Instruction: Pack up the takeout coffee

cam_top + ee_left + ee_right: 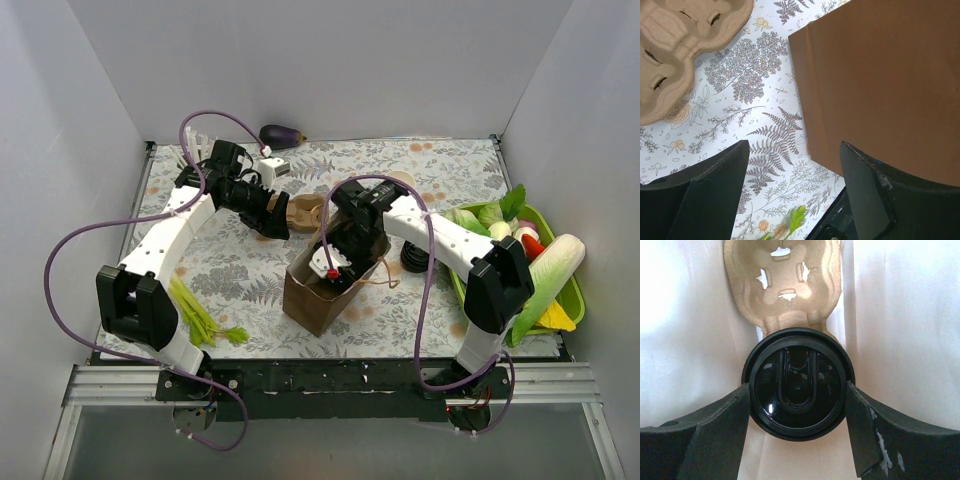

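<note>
The coffee cup [798, 382] sits between the two fingers of the right gripper [798, 405], and only its round black lid shows in the right wrist view. The fingers stand wide and press on both sides of the lid rim, so the right gripper has hold of the cup. In the top view this gripper [335, 262] is at the open mouth of the brown paper bag [312, 300], and the cup itself is hidden there.

The lid faces up toward the wrist camera, so the long axis of the cup seems to run straight down, upright, with the bottom pointing into the bag. The tan wall of the cup is not visible.

Past the cup in the right wrist view lies a molded cardboard cup carrier [782, 282]. It lies inside the bag, between the bag's walls.

I judge the step in hand is the lowering of the cup into the bag. The next move needs a straight descent, so the cup stays level, and then the fingers must spread to release it.

The left gripper [795, 192] is wide open and holds nothing. It hovers over the table just beside the left wall of the bag.
</note>
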